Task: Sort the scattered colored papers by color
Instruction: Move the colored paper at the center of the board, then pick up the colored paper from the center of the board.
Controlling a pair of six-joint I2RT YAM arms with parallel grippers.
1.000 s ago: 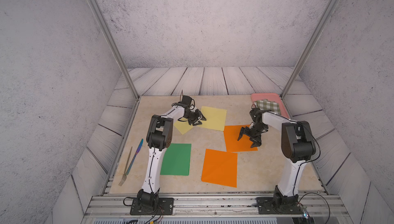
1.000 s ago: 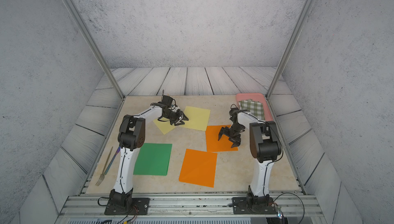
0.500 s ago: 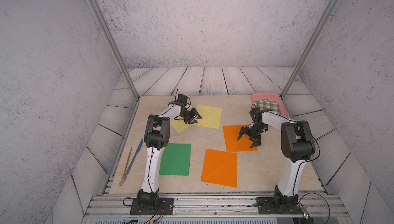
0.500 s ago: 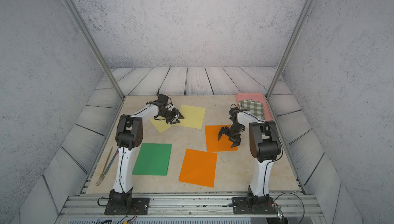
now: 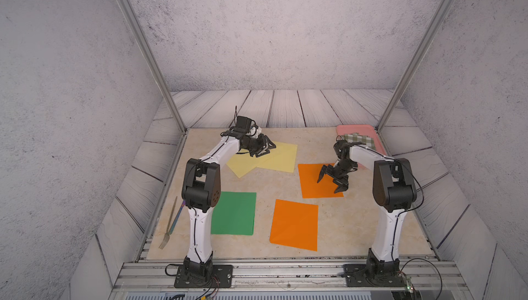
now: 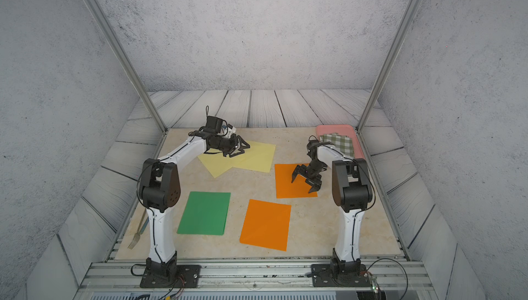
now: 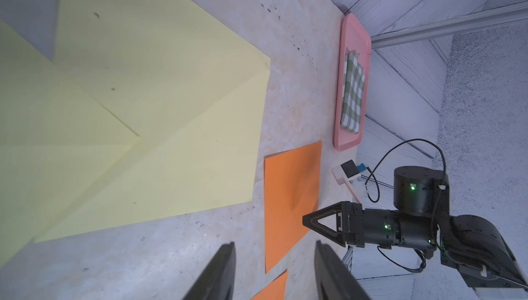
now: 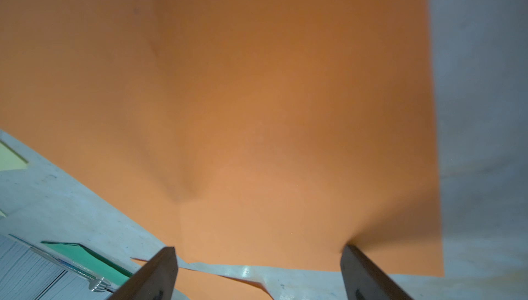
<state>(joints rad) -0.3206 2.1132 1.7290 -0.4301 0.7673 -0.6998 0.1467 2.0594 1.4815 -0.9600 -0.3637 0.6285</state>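
Both left gripper (image 5: 265, 150) and right gripper (image 5: 328, 186) gape empty; right should press the far orange paper (image 5: 310, 190) lightly, dragging flat.

Checked cloth (image 5: 358, 140) lies in pink tray (image 5: 353, 127); fork (image 5: 165, 240) well apart

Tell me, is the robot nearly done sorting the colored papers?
About halfway. The two pale yellow paper sheets already overlap, under the open left gripper. The open right gripper hangs over the far orange paper sheet, which must join the near orange paper sheet. Only one green paper sheet shows.
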